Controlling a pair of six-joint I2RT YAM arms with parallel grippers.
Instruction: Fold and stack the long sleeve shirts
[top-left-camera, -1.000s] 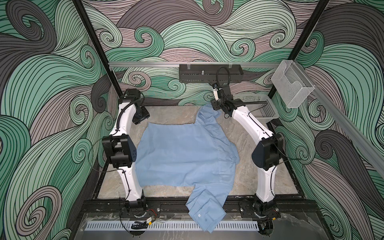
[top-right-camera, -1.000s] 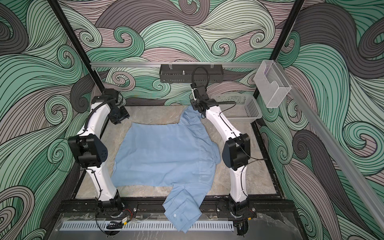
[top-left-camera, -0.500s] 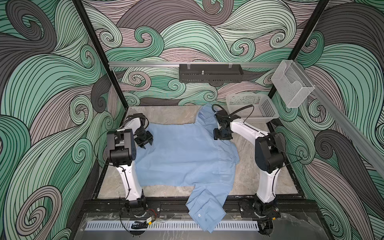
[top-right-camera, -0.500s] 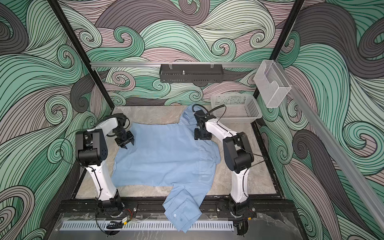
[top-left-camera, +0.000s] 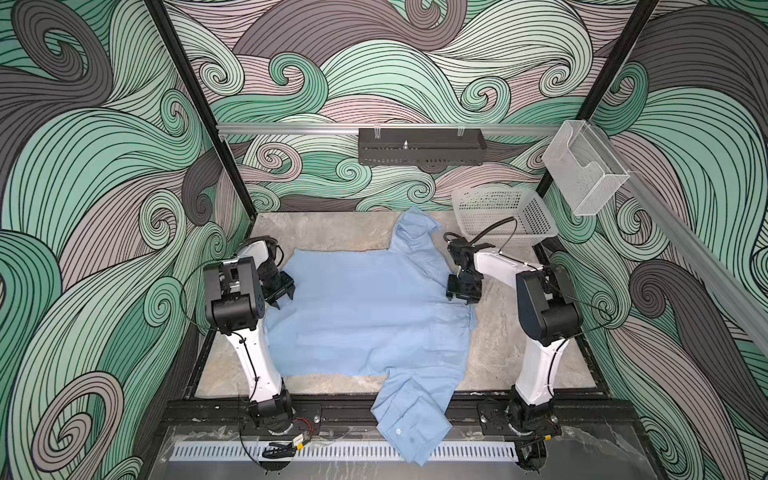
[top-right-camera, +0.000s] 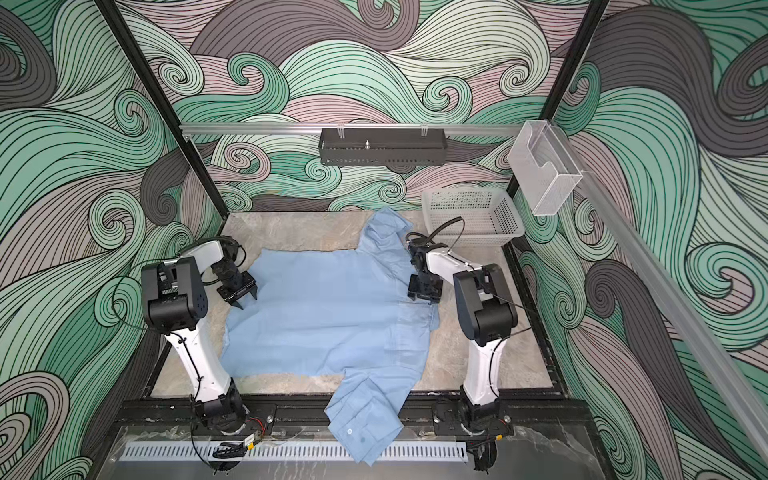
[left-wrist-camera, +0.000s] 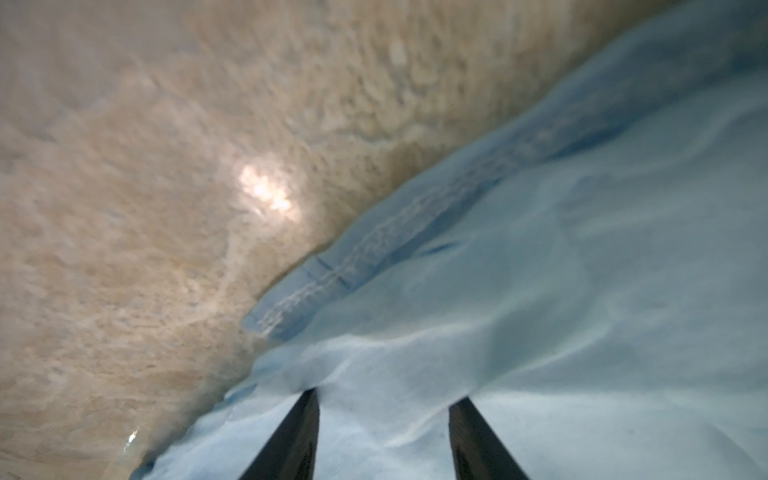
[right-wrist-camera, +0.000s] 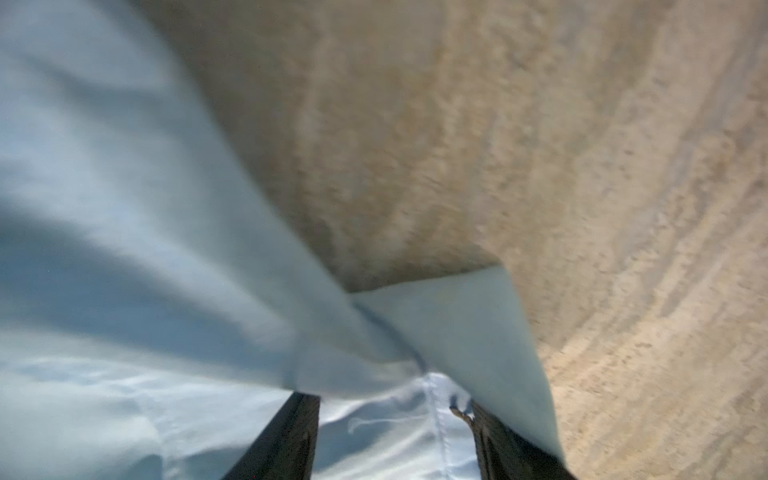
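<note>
The place is a robot test cell in a lab. Printed wave-pattern walls hang inside black frame posts around a stone-look tabletop. Two white-and-black arms, the left arm and the right arm, are bolted to a black base rail at the front edge. An aluminium rail on the back wall carries a black perforated tray, and a clear plastic bin hangs at the side.

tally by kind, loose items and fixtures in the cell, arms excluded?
Shirt: 1
Basket: 1
Clear bin: 1
Black tray: 1
Total: 4
</note>
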